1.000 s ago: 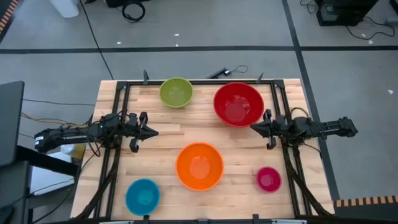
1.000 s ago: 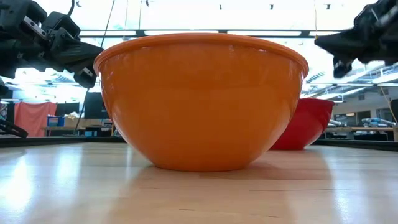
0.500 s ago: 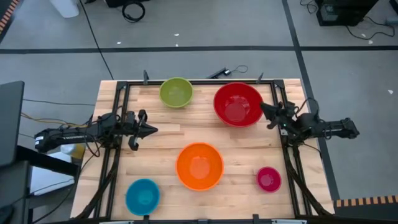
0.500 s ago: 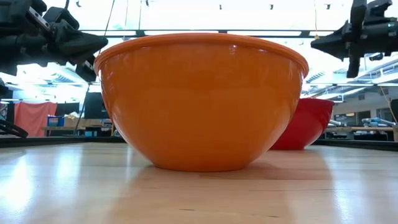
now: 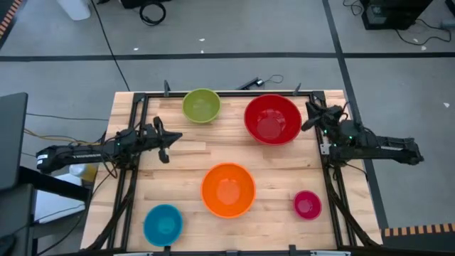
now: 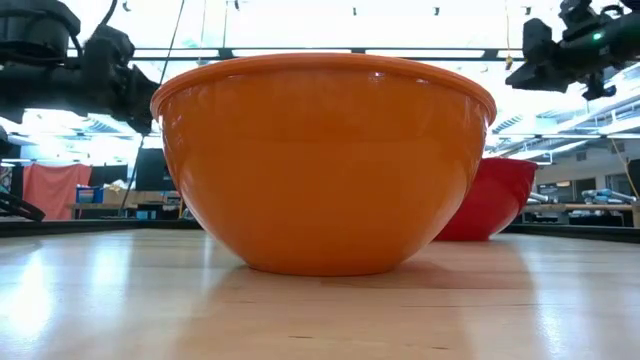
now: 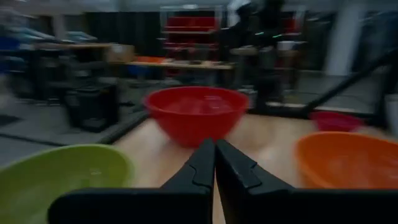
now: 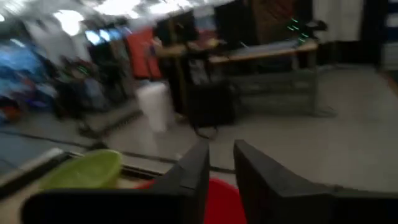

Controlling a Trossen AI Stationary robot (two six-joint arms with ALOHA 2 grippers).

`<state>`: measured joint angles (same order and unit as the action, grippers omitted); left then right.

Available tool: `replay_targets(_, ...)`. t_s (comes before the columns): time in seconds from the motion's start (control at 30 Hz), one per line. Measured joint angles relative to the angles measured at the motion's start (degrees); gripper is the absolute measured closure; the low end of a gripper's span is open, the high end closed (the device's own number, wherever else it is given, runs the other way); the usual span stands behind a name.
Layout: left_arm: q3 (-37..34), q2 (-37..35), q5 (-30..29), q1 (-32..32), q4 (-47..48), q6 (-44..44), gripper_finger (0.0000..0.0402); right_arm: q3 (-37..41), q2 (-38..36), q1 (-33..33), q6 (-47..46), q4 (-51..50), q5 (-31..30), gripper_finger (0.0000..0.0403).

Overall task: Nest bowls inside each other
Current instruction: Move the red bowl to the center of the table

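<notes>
Five bowls stand upright on the wooden table (image 5: 192, 160), each on its base and apart from the others: green (image 5: 201, 106) and red (image 5: 273, 119) at the far side, orange (image 5: 228, 190) in the middle, blue (image 5: 163, 224) at the near left, a small magenta one (image 5: 307, 205) at the near right. My left gripper (image 5: 176, 137) is shut and empty. It hovers level over the left side and points at the red bowl (image 7: 196, 112). My right gripper (image 5: 310, 116) hovers open beside the red bowl's right rim. In its wrist view (image 8: 221, 163) nothing lies between the fingers.
Black frame rails (image 5: 133, 171) run along the table's left, right and far edges. Bare wood lies between the orange bowl and the far bowls. In the low view the orange bowl (image 6: 325, 165) fills the front and hides most of the table.
My right gripper has risen and swung toward the far edge. It has gone from beside the red bowl's near right side to beside its right rim, and it has turned. My left gripper has rolled about its own line while shifting slightly toward the far edge. No bowl has moved.
</notes>
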<state>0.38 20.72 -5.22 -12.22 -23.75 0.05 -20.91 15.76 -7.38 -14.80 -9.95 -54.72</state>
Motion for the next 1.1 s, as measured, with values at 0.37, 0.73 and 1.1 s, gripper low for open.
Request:
replay_targets(0.37, 12.9, 25.0, 6.7, -11.3, -7.7, 4.7, 0.0381, -19.3, 26.8, -24.4, -18.7, -36.3, 27.1, 0.0206)
replay_targets(0.73, 23.1, 54.2, 10.1, -9.3, -9.4, 1.2, 0.0302, -19.9, 41.4, -42.7, -8.0, -32.4, 45.1, 0.0195)
replay_targets(1.1, 23.7, 50.7, 10.2, -4.9, -0.8, -2.5, 0.0262, -19.9, 51.6, -44.7, -2.9, -29.8, 52.4, 0.0281)
